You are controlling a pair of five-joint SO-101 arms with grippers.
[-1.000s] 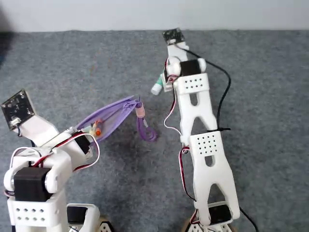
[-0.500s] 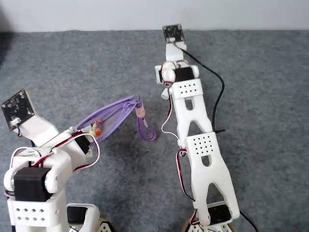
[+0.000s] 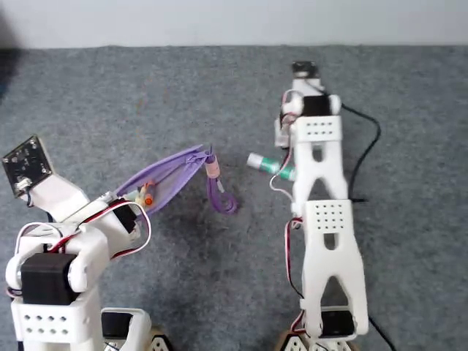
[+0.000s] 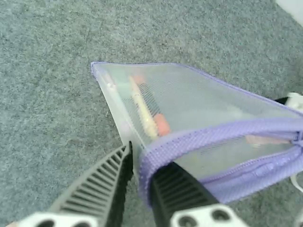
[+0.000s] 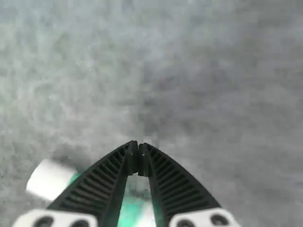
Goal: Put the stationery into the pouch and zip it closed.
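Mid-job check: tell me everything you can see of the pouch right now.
The pouch is a translucent mesh case with a purple zip band along one edge. A purple loop at its far end trails onto the grey carpet. The left gripper is shut on the near corner, at the zip band. Through the wall a yellow pen and an orange-tipped item show inside. I cannot tell whether the zip is open.

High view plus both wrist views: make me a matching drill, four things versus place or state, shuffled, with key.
1 pouch
2 green-and-white tube
3 right end effector
4 purple strap loop

A shut, nothing between the tips
B on the carpet, at the pouch's free end
C clamped at one edge by the left end effector
D lying on the carpet beside the right arm

Pairs: 1-C, 2-D, 3-A, 4-B
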